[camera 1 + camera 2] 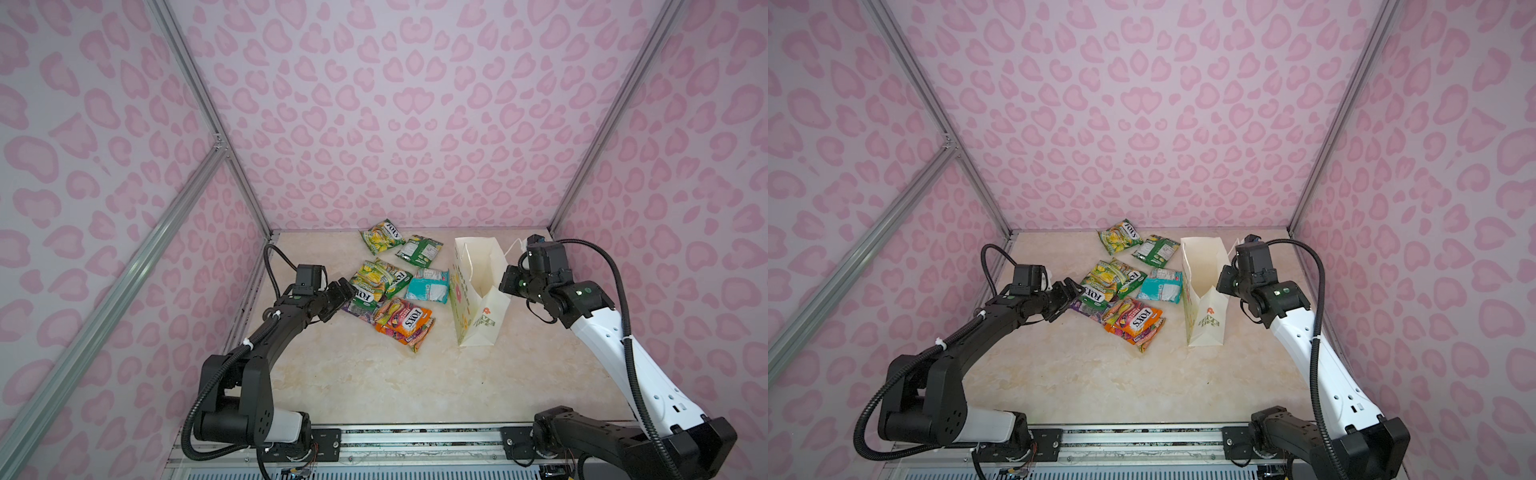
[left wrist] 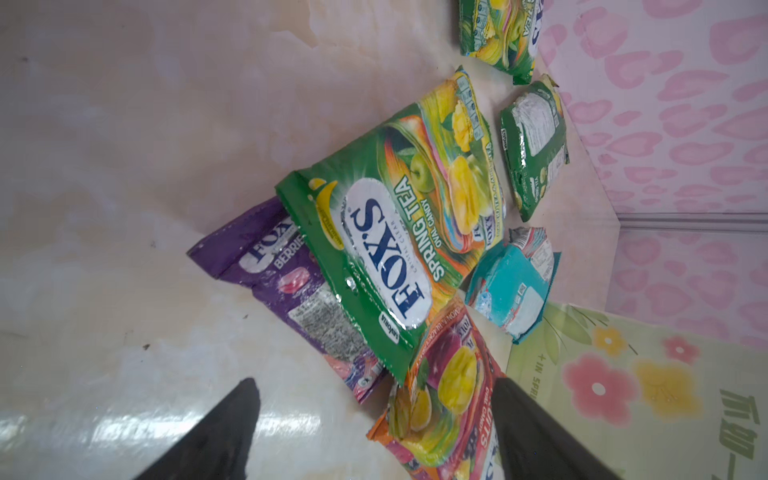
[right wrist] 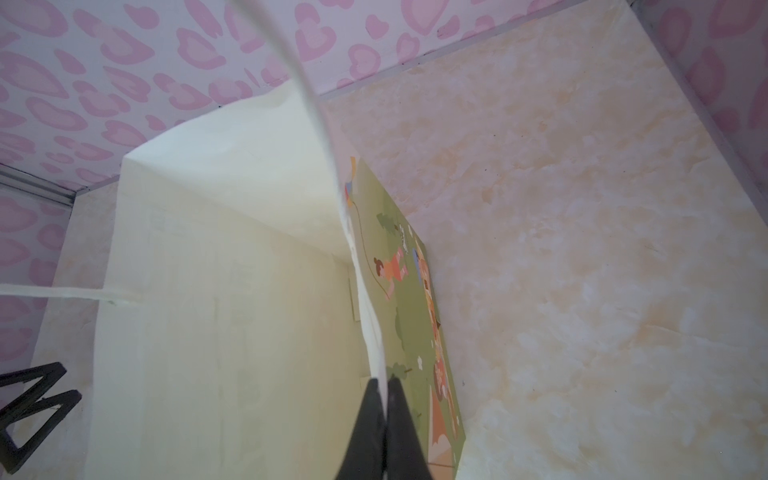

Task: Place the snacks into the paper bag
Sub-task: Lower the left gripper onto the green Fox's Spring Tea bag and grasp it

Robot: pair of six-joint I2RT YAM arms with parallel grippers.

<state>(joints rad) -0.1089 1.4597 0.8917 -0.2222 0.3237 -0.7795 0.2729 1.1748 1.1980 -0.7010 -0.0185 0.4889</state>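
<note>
Fingers of my left gripper (image 2: 376, 384) stand wide, empty, near the glossy green-yellow FOX'S packet (image 2: 386, 249); my right gripper (image 3: 384, 380) pinches the rim of the tall white paper bag (image 3: 208, 311).

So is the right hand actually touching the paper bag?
Touching. The right wrist view shows the right hand pinched shut on the top edge of the paper bag.

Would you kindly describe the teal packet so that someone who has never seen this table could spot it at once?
Find the tall white paper bag standing on the right half of the table. Lying flat just beside its flowered side, towards the pile of snacks, is the teal packet. It is the only teal-and-white one; its neighbours are green-yellow, dark green and orange.
</note>
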